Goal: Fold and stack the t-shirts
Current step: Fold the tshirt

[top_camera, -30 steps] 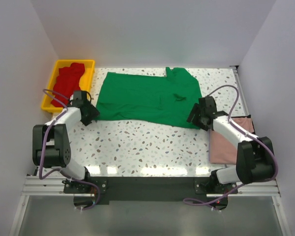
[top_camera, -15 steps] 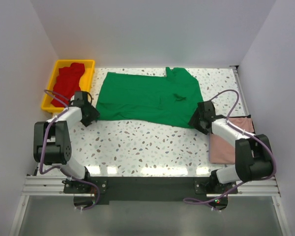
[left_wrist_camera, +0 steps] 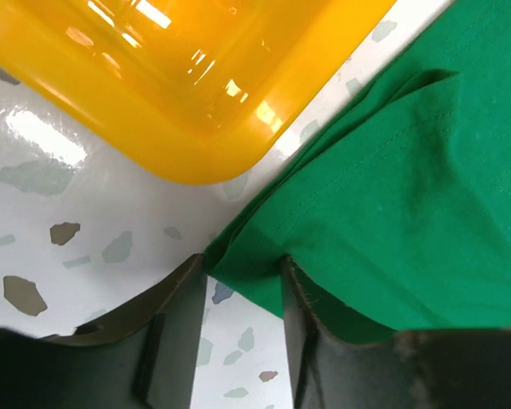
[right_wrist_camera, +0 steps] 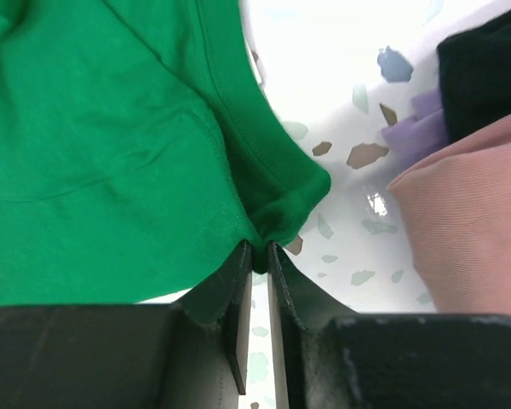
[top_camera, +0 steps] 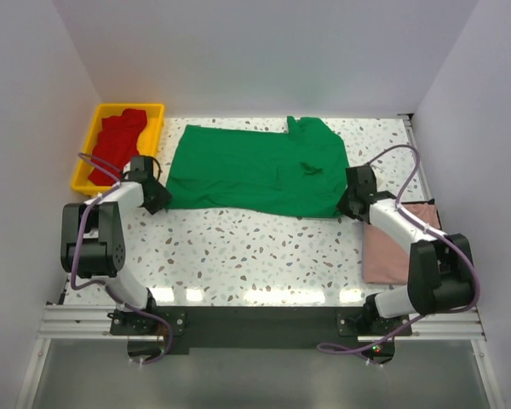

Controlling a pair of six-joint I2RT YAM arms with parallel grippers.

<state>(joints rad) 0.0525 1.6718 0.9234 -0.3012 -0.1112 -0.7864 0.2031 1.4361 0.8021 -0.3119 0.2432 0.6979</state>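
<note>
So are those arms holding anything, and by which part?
The right jaws pinch the green shirt by its near right corner; the left jaws stand open around its near left corner, not gripping yet.

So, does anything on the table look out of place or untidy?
Nothing is spilled or damaged. The green t-shirt lies unevenly: one flap sticks out at its far edge, and a small pucker shows near its right side.

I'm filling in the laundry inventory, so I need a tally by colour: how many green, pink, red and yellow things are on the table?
green t-shirt: 1
pink t-shirt: 1
red cloth heap: 1 (the shirts in it cannot be counted apart)
yellow tray: 1
Total: 4
</note>
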